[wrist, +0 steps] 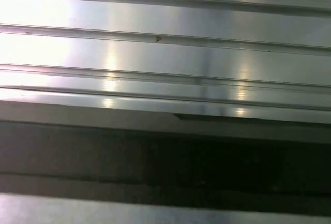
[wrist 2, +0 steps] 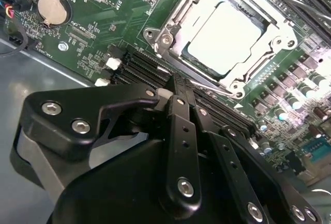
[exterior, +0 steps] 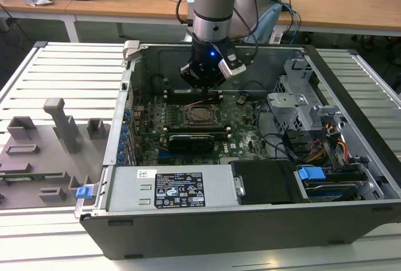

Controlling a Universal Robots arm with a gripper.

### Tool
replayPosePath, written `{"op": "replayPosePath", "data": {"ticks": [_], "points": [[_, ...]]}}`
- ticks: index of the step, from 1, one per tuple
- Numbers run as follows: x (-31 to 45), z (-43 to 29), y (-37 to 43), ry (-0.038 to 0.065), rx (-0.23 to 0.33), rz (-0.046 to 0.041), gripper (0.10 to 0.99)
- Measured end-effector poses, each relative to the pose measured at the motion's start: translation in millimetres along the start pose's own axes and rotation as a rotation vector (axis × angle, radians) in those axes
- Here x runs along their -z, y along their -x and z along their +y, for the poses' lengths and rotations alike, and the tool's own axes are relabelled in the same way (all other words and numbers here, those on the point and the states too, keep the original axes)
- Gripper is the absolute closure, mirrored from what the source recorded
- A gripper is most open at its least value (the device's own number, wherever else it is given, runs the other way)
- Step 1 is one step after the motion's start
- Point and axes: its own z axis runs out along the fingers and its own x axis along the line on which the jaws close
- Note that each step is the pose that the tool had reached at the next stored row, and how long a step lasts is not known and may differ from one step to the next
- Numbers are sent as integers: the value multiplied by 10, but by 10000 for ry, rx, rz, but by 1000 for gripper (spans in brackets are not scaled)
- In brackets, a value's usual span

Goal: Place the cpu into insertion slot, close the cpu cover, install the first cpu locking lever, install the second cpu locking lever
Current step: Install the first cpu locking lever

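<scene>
The exterior view looks down into the open case point(exterior: 250, 177); the second wrist view hangs close over its motherboard point(wrist 2: 103, 22).

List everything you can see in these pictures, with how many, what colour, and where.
Open black computer case: one, on ribbed metal table.
Green motherboard: one, on the case floor.
Pale silvery square cpu: one, in the insertion slot.
Silvery frame cpu cover: one, down around the cpu.
Round silver coin battery: one, on the motherboard.
Grey fixture blocks: several, at the exterior view's left.
Black pincer: one, shut, above the motherboard beside the slot.
</scene>
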Motion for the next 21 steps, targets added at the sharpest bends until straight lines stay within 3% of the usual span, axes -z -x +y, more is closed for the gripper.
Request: {"op": "replayPosePath", "data": {"ticks": [8, 18, 21], "points": [[-103, -1, 31, -20, 2, 2, 980], [-137, -1, 30, -48, 0, 2, 980], [-143, 0, 31, -229, 0, 15, 980]]}}
